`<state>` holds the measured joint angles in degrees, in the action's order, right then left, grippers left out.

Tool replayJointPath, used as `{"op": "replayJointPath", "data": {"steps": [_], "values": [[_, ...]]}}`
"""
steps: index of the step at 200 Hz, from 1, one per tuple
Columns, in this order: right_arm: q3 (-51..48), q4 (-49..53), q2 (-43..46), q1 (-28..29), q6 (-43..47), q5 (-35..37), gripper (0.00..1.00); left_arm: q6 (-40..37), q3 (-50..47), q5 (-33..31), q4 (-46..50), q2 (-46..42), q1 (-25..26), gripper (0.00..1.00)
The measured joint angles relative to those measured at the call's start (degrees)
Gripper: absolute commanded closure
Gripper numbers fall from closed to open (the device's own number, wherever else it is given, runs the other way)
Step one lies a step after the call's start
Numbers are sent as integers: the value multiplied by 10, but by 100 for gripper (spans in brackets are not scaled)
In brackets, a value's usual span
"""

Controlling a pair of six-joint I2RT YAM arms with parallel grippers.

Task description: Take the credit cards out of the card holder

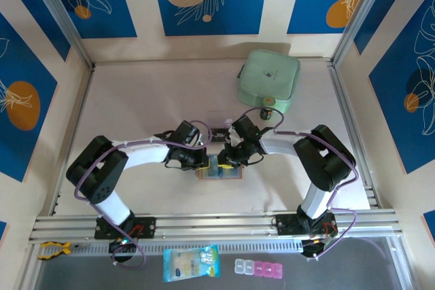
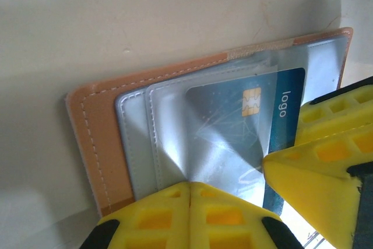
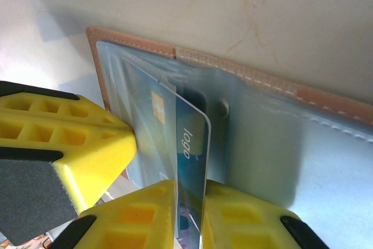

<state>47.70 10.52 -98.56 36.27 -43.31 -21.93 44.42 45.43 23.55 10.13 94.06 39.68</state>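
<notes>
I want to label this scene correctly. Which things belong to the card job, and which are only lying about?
For the job:
card holder
blue card with a chip

Only lying about:
mint-green pouch
blue-white packet
pill box
yellow-black tool

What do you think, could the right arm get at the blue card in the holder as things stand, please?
Yes, apparently: the right fingers are around the blue card, whose edge stands clear of the card holder, and the left fingers pinch its clear pocket.
</notes>
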Motion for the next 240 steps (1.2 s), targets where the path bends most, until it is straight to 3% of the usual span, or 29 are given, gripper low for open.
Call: {"op": "replayJointPath", "data": {"steps": [49,124,240], "values": [[-6,-3,16,-4,0,-2,80,0,2,0,0,2,0,100],[-14,-13,24,-8,-5,-8,89,0,4,0,3,3,0,100],[-35,26,81,-43,20,-4,91,-9,4,0,4,3,0,100]]}}
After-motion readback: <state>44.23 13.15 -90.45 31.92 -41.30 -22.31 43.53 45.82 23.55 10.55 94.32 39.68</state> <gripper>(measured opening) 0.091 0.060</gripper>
